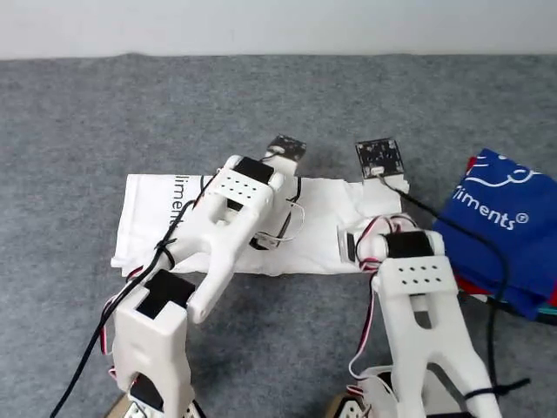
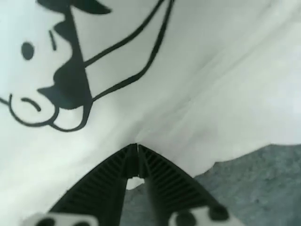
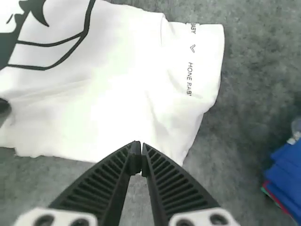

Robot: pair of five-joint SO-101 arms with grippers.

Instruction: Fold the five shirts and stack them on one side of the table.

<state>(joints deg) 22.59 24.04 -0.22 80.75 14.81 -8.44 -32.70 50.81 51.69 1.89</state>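
Note:
A white shirt [image 1: 326, 205] with a black line drawing lies spread across the middle of the grey table [image 1: 261, 96]. My left gripper [image 1: 265, 237] is down on the shirt's near edge about halfway along; in the left wrist view the left gripper [image 2: 138, 151] is shut, with creases in the white shirt [image 2: 211, 84] running out from the tips. My right gripper [image 1: 352, 248] is at the shirt's right end, also on the near edge. In the right wrist view the right gripper [image 3: 138, 149] is shut just inside the hem of the white shirt [image 3: 117, 84].
A stack of folded shirts with a blue one on top [image 1: 500, 226] sits at the table's right side, close to the right arm; its corner, the blue shirt [image 3: 287, 174], also shows in the right wrist view. Bare grey table lies behind and left of the white shirt.

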